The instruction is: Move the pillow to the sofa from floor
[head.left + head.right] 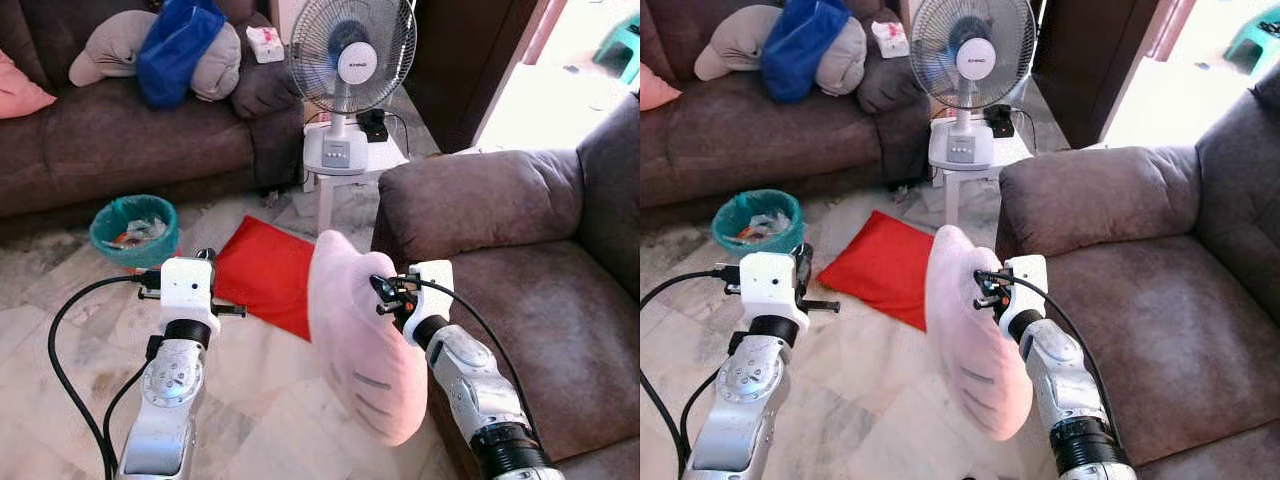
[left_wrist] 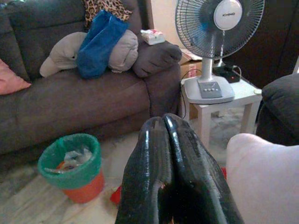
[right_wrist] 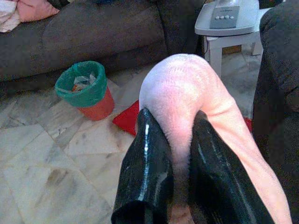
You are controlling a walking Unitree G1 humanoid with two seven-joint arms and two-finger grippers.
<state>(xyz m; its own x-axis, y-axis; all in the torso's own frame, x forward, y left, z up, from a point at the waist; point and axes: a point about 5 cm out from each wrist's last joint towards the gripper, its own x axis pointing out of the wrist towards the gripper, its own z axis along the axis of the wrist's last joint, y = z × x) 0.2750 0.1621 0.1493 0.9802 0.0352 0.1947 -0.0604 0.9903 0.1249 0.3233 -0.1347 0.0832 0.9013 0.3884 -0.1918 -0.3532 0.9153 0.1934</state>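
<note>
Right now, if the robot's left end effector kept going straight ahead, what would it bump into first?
Probably the long brown sofa, near its armrest. The left end effector, fingers shut, points there past the green bin; depth is hard to judge.

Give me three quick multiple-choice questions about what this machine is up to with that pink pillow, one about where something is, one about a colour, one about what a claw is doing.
1. Where does the red cushion lie?
A. on the floor between the two sofas
B. on the sofa seat
C. in the bin

2. What colour is the liner of the waste bin?
A. yellow
B. green
C. white

3. What is the right gripper doing?
A. hanging open
B. pinching the pink pillow off the floor
C. pressing the fan

Answers:
1 A, the head views show it flat on the tiles before the fan's little table.
2 B, a green bag folds over its orange rim.
3 B, the right wrist view shows both black fingers clamped on the pillow's edge, held up beside the brown sofa. The left gripper is shut on nothing.
</note>
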